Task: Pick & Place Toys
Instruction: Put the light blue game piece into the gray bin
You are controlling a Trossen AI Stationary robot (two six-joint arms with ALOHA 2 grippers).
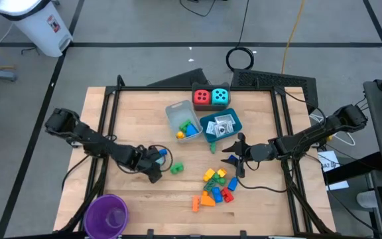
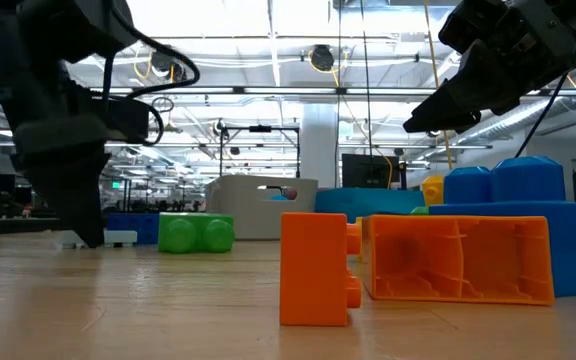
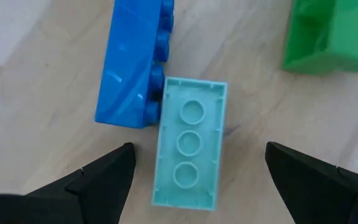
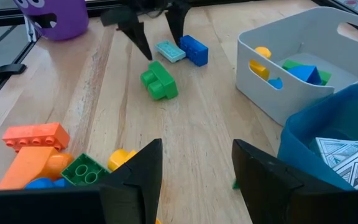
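Picking step: left gripper (image 3: pixel 194 171), fingers apart, straddles the pale teal brick (image 3: pixel 189 140) on the surface; next, close and lift; right gripper (image 4: pixel 194 163), fingers apart, waits empty.

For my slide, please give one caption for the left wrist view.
Open left gripper above a pale teal brick, beside a blue brick.

We see a pale, matt wooden table (image 1: pixel 138 192) with visible grain, glossy moulded plastic in the blue brick (image 3: pixel 132 62), the mint brick (image 3: pixel 190 143) and the green brick (image 4: pixel 159 81), and matt black fingers (image 3: pixel 104 180) on the left gripper (image 3: pixel 197 180).
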